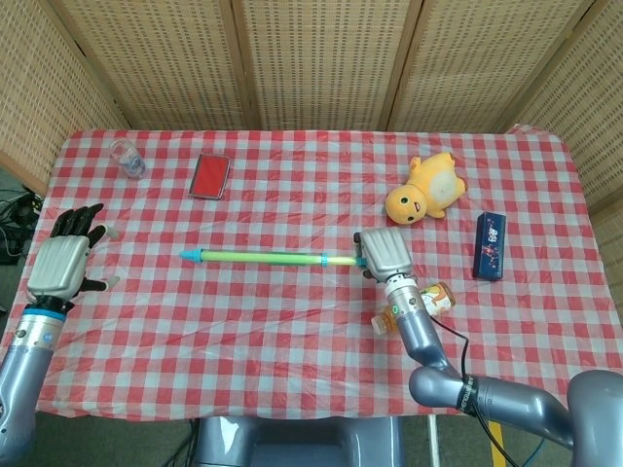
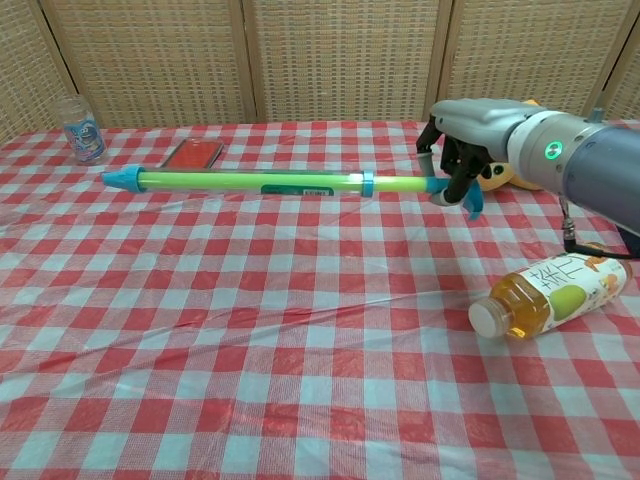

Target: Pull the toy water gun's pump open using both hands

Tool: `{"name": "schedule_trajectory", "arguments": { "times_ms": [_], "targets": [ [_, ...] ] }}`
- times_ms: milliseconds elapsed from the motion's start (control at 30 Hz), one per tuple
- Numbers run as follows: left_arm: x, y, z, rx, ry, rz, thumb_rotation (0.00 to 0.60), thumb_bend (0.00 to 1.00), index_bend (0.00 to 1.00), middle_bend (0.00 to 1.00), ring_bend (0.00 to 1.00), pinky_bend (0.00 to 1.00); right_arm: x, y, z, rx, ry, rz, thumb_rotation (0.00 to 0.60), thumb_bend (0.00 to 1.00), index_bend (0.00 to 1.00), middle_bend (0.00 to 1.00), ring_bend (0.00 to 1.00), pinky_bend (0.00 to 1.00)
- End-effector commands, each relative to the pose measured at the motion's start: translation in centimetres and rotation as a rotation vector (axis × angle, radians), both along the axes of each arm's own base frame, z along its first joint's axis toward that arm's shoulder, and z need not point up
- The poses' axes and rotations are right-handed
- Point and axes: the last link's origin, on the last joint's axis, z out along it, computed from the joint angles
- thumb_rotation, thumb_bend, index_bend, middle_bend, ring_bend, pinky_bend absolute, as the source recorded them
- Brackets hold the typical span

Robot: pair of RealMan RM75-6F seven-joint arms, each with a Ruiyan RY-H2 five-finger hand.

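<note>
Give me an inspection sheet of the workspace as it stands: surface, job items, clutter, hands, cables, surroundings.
Surface: table under a red-and-white checked cloth, slightly wrinkled.
Job's things: toy water gun, green tube with a blue tip, held off the cloth and roughly level.
Clutter: yellow plush toy; juice bottle on its side; red flat case; small clear bottle; dark blue box.
Hands: right hand grips the gun's handle end; left hand holds nothing, fingers spread, over the table's left edge.
Cables: black cable along the right forearm; more at the floor, far left.
Surroundings: woven screen panels behind.
</note>
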Motion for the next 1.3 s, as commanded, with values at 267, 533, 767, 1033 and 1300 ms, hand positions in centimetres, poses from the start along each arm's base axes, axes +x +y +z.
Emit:
{"name": "schedule_trajectory", "arguments": {
  "times_ms": [267,533,767,1033,1300],
  "targets": [
    [6.0,3.8,-2.7,-0.078,-0.032,-0.064,0.600,0.09,0.35,0.00,0.00,0.00,0.1,0.2,0.3,-0.003,0.006,-0.010,0.600,0.49,0.87,1.00,0.96,0.70],
    [7.6,4.6,-4.8,-0.177,-0.064,-0.038,0.600,0.17,0.37,0.00,0.00,0.00,0.1,0.1,0.5,-0.008,0.011,-0.012,0.600,0.49,0.87,1.00,0.96,0.70],
    [8.9,5.5,-6.6,-0.208,-0.059,-0.026,0.600,0.17,0.41,0.00,0.00,0.00,0.0,0.2,0.5,-0.004,0.006,-0.018,0.600,0.49,0.87,1.00,0.96,0.70],
    [10.1,6.2,-8.4,-0.180,-0.024,-0.024,0.600,0.17,0.42,0.00,0.00,0.00,-0.8,0.2,0.4,0.004,-0.005,-0.042,0.600,0.49,0.87,1.00,0.96,0.70],
    [11.0,6.2,-9.6,-0.187,-0.016,-0.019,0.600,0.17,0.44,0.00,0.00,0.00,-1.2,0.1,0.6,0.006,-0.013,-0.053,0.600,0.49,0.87,1.00,0.96,0.70]
  ]
}}
